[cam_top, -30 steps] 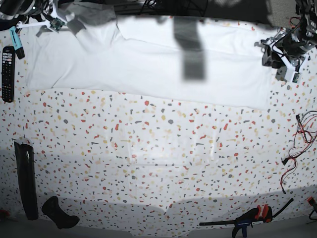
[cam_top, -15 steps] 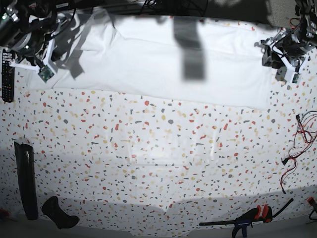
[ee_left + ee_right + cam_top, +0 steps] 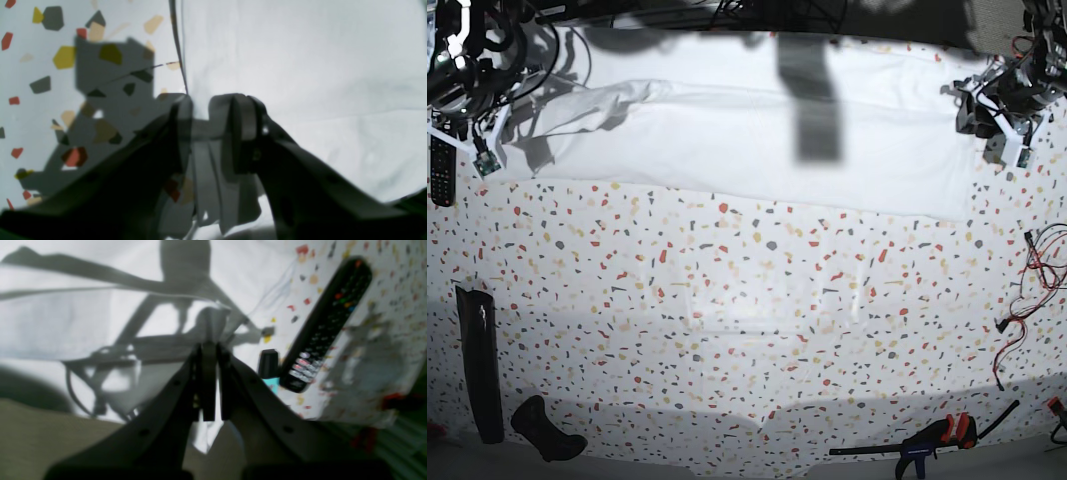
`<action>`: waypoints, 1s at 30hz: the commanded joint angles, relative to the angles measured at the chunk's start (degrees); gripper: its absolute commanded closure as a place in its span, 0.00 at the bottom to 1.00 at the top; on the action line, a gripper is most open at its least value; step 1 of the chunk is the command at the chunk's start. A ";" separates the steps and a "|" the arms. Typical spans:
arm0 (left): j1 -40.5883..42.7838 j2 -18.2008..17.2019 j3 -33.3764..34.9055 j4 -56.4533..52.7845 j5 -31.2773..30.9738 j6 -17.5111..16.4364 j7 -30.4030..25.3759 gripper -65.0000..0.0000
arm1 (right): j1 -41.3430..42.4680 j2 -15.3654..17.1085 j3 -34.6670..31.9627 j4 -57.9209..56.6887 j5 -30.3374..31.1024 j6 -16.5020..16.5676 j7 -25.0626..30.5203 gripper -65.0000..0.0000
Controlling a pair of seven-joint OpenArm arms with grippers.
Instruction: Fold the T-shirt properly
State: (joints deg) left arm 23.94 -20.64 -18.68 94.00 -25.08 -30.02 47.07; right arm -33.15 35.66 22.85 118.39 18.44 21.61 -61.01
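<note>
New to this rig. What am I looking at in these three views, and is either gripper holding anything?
It is a two-armed robot at a speckled table. The base view looks down on the whole table; each of the other two comes from a camera on one wrist, looking past that arm's gripper. A white T-shirt lies spread along the far edge. The left gripper is slightly open at the shirt's edge, gripping nothing. The right gripper has its jaws together, with the shirt's cloth pinched between them. A black remote control and a teal marker lie beside it.
</note>
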 commanded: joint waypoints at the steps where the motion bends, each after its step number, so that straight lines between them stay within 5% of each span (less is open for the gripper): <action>1: 0.50 -0.48 -0.02 -0.15 2.54 0.90 3.02 0.71 | 1.05 0.57 0.44 -1.16 -0.92 -1.09 0.50 1.00; 7: 0.50 -0.46 -0.02 -0.15 2.54 0.90 2.99 0.71 | 8.70 -4.46 0.39 -11.08 1.86 -1.31 1.90 1.00; 13: 0.50 -0.48 -0.02 -0.15 2.56 0.90 3.02 0.71 | 14.43 -8.44 0.39 -12.13 2.97 6.25 3.67 1.00; 20: 0.50 -0.48 -0.02 -0.15 2.56 0.90 3.04 0.71 | 17.90 -8.17 0.37 -12.13 2.58 7.19 3.32 1.00; 23: 0.48 -0.48 -0.02 -0.15 2.56 0.90 3.78 0.70 | 17.90 -8.20 0.39 -12.13 2.58 8.70 -1.88 1.00; 27: 0.50 -0.46 -0.02 -0.15 2.56 0.87 4.33 0.71 | 17.25 -7.74 0.39 -12.13 2.49 9.03 -4.98 0.69; 30: 0.50 -0.48 -0.02 -0.15 2.56 0.90 4.33 0.70 | 16.74 -6.88 0.42 -12.13 -2.23 9.01 -4.70 0.57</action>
State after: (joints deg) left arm 23.79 -20.62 -18.68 94.02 -25.12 -30.02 47.97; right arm -16.71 27.51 22.81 105.45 16.23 30.50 -66.08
